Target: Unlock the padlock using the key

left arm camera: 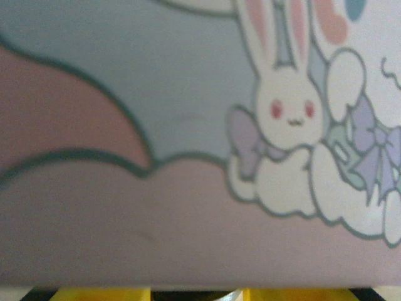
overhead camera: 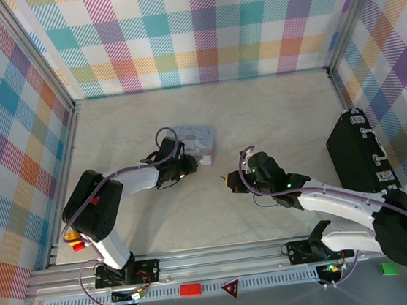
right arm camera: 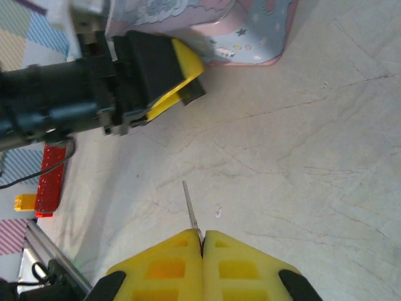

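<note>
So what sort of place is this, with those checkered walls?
Probably a robot test cell in a lab: left arm and right arm bolted to a metal rail, plaid panels boxing in the tabletop, and a cartoon tin as a prop.

One tin (overhead camera: 196, 138); one key (right arm camera: 190, 205); one black case (overhead camera: 352, 156); two grippers (overhead camera: 190, 164) (overhead camera: 229, 181).

No words, brand names or numbers can be read. A small red triangle sign (overhead camera: 231, 289) is seen on the metal rail (overhead camera: 291, 278) at the near edge of the table, but the mark inside it is too small to be made out. A plain red tag (overhead camera: 190, 289) is stuck just beside it, with no letters that can be told.
</note>
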`<state>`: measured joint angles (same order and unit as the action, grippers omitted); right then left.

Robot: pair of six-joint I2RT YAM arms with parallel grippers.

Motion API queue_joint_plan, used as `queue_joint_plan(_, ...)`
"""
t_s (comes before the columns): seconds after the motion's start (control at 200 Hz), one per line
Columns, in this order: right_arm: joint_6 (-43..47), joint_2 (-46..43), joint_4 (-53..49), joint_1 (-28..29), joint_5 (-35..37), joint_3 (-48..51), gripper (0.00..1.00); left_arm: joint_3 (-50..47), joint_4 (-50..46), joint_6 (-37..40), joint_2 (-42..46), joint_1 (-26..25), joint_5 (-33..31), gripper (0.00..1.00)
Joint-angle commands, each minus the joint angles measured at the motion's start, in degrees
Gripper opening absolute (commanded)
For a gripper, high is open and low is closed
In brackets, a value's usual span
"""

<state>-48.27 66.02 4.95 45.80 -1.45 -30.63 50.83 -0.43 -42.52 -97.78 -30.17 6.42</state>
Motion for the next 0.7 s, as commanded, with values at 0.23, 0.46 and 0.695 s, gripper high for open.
queue_joint_plan(0.23,-5.4,10.4,17.2,5.5,3.6,1.9,0.0,-1.3,-5.0,-7.7,7.3,-0.1,3.6,0.18)
queue_joint_plan(0.46,-11.0,15.5,27.1,9.7,8.1,4.2,0.0,-2.7,-5.2,-11.6,10.6,-1.3,2.3,0.2)
queue_joint_plan(0.695,-12.9,22.9,36.0,10.8,8.3,5.0,0.0,-3.3,-5.9,-13.4,12.1,-2.3,3.1,0.2)
